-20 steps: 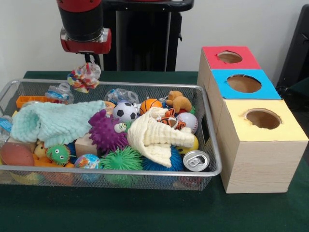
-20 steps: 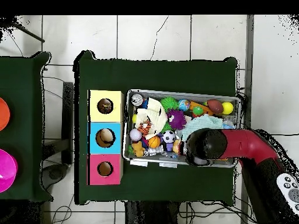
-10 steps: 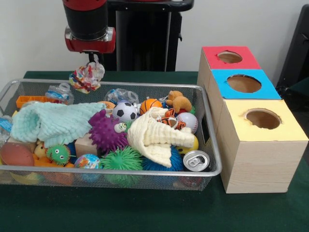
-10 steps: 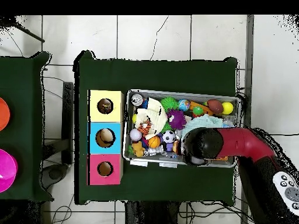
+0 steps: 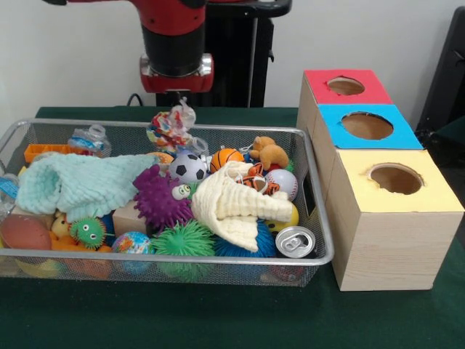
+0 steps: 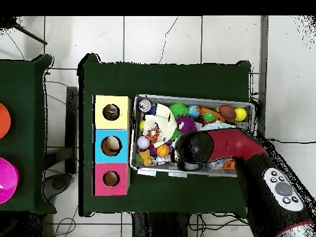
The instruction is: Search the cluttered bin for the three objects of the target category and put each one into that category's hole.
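The silver wire mesh bin (image 5: 320,218) sits on the green table, full of toys; it also shows in the overhead view (image 6: 244,103). My gripper (image 5: 176,102) hangs over the bin's far rim, shut on a crumpled multicoloured plastic wrapper held above the toys. In the overhead view the arm's head (image 6: 192,148) hides the gripper and the wrapper. The round hole (image 5: 395,177) in the yellow-topped wooden box lies to the right of the bin, empty; it also shows in the overhead view (image 6: 111,112). No other crumpled wrapper shows.
Blue-topped (image 5: 368,125) and red-topped (image 5: 345,86) boxes stand behind the yellow one. The bin holds a mint cloth (image 5: 80,182), a cream cloth (image 5: 232,203), a purple spiky ball (image 5: 158,198), a soccer ball (image 5: 189,167), a can (image 5: 295,241).
My gripper has moved right along the bin's far side, toward the boxes, carrying the plastic wrapper with it. The toys in the bin have not moved.
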{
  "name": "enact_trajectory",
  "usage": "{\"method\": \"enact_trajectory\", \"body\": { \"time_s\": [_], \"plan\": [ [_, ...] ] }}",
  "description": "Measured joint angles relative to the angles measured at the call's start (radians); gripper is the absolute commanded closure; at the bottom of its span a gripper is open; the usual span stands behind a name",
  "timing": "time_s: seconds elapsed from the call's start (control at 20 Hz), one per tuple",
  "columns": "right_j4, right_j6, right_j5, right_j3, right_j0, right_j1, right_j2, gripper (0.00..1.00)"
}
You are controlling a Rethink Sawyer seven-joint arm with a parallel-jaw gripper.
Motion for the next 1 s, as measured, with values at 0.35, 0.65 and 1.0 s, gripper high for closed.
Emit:
{"method": "enact_trajectory", "body": {
  "time_s": [0.35, 0.65, 1.0],
  "plan": [
    [0.006, 0.0, 0.0, -0.04, 0.066, 0.042, 0.0, 1.0],
    [0.039, 0.0, 0.003, -0.071, 0.091, 0.044, 0.0, 1.0],
    [0.091, 0.0, 0.073, -0.115, 0.098, 0.003, 0.0, 1.0]
  ]
}}
